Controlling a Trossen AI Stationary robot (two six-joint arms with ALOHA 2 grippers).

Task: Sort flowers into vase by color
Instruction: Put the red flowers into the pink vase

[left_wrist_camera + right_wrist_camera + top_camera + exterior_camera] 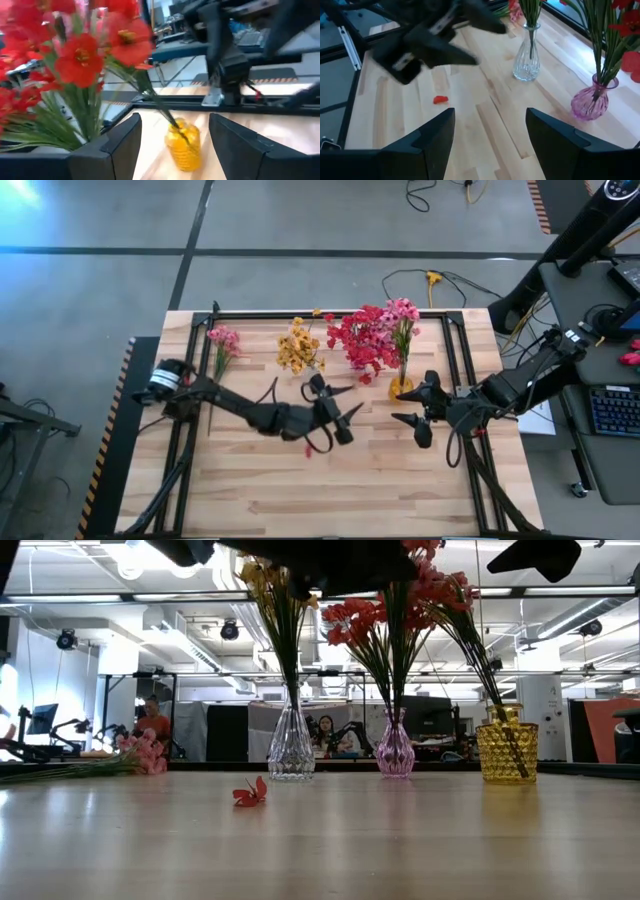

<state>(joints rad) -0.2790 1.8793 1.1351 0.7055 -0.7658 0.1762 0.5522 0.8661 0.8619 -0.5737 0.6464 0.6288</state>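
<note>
High view | both jaws apart, empty | red flowers [362, 340] in vase beyond left gripper [341, 406]

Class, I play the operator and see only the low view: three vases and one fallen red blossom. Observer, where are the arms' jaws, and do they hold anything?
Observer: From above, the left gripper and right gripper face each other just in front of the vases, jaws open and empty.
Operator: Which is nearer the blossom?
Observer: The left; the red blossom lies beside its arm.
Operator: What fills the yellow vase?
Observer: Pink flowers stand in the yellow vase.
</note>
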